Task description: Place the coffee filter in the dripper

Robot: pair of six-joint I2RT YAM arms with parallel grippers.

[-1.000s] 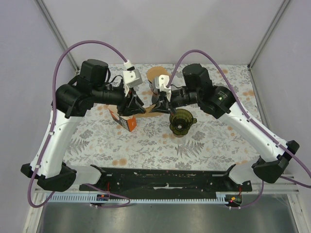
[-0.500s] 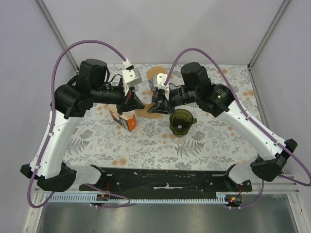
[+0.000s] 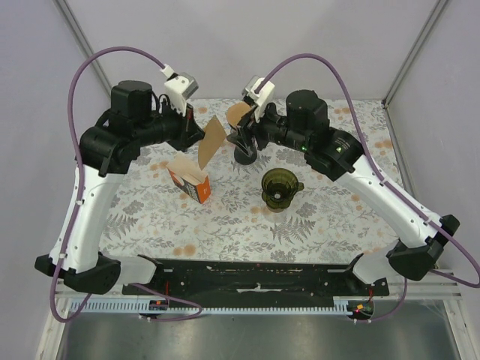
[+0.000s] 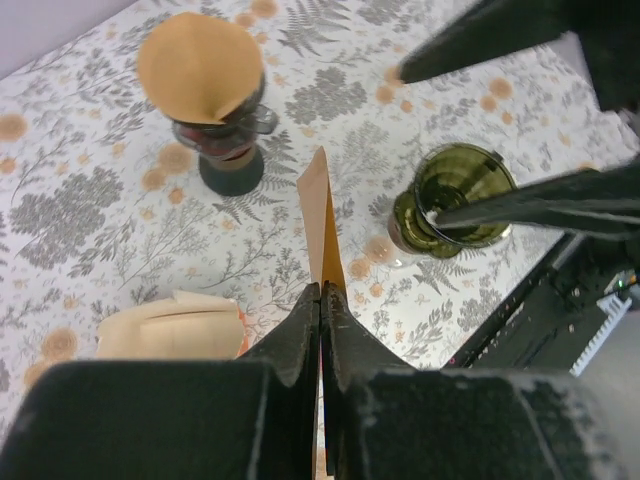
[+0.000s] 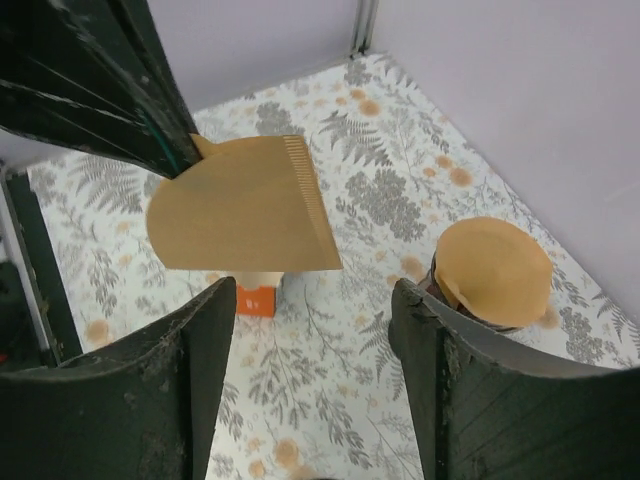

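Observation:
My left gripper [image 3: 198, 135] is shut on a flat brown coffee filter [image 3: 212, 141] and holds it in the air above the table. In the left wrist view the filter [image 4: 325, 225] shows edge-on, sticking out of the shut gripper [image 4: 321, 290]. The empty green glass dripper [image 3: 279, 187] stands right of centre, also visible as the dripper [image 4: 462, 195]. My right gripper [image 3: 238, 133] is open and empty, just right of the filter. Its view shows the filter [image 5: 245, 205] beyond the open gripper [image 5: 315, 330].
A dark dripper [image 3: 245, 150] holding another filter [image 3: 241, 115] stands at the back middle, under my right gripper. An orange box [image 3: 189, 181] of filters lies below the held filter. The patterned table [image 3: 225, 225] ends at grey walls.
The right gripper opened and let go of the filter. The left gripper shut on it and lifted it up and back from beside the box. Both arms rose.

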